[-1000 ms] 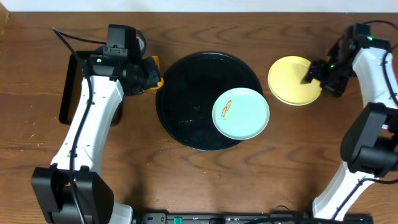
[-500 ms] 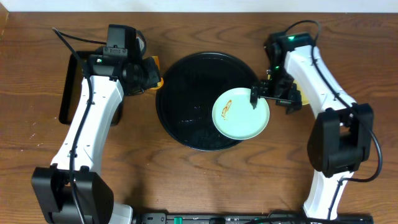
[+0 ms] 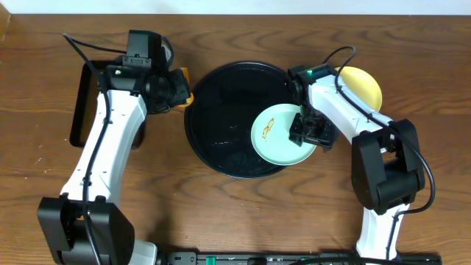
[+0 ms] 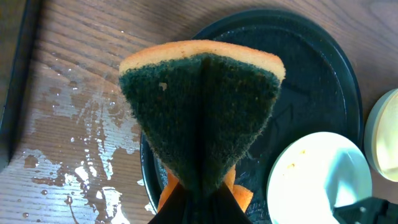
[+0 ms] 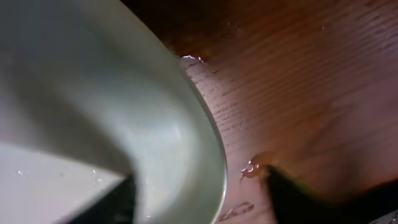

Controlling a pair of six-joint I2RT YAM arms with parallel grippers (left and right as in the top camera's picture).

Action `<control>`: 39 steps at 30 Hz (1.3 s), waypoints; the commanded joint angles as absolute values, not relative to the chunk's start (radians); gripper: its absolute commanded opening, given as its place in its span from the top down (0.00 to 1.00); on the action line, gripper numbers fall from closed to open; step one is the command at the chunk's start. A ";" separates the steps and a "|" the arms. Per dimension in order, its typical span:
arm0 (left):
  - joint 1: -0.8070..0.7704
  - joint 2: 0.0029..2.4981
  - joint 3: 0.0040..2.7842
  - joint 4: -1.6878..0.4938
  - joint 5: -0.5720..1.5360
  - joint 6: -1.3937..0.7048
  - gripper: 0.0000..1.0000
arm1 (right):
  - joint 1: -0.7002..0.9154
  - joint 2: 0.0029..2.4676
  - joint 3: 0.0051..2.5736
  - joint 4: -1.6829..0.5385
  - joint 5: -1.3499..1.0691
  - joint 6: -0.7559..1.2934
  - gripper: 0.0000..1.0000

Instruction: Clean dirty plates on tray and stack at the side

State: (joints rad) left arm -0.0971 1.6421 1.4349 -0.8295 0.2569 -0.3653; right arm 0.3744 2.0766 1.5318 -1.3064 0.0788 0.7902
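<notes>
the right gripper (image 3: pixel 305 131) sits at the right edge of the smeared mint plate (image 3: pixel 278 137), jaws apart either side of its rim. that plate lies on the right part of the black tray (image 3: pixel 221 118), the yellow plate (image 3: pixel 367 86) just beyond the tray's right rim. the left gripper (image 3: pixel 175 88) is clamped on the sponge (image 4: pixel 202 106) by the tray's left rim.

The left gripper hides most of the sponge. The right arm (image 3: pixel 335 107) covers part of the yellow plate (image 3: pixel 366 82). The mint plate (image 5: pixel 93 124) is blurred up close.
</notes>
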 commanded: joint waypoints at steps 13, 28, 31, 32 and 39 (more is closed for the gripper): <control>-0.096 1.648 1.425 -0.817 0.261 -0.352 0.92 | 0.374 2.070 1.471 -1.129 -0.044 0.696 0.71; -0.096 1.648 1.425 -0.814 0.262 -0.352 0.92 | 0.371 2.070 1.472 -0.927 -0.199 0.525 0.89; -0.096 1.648 1.425 -0.814 0.262 -0.352 0.92 | 0.351 2.070 1.483 -0.966 -0.178 0.525 0.93; -0.096 1.648 1.425 -0.814 0.262 -0.352 0.92 | 0.343 2.070 1.489 -0.982 -0.167 0.526 0.96; -0.096 1.648 1.425 -0.814 0.262 -0.352 0.92 | 0.272 2.070 1.573 -1.119 -0.051 0.526 0.99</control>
State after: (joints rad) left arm -0.0971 1.6421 1.4326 -0.8131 0.2569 -0.3653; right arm 0.3023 2.0636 1.5249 -1.0935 -0.1196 0.5404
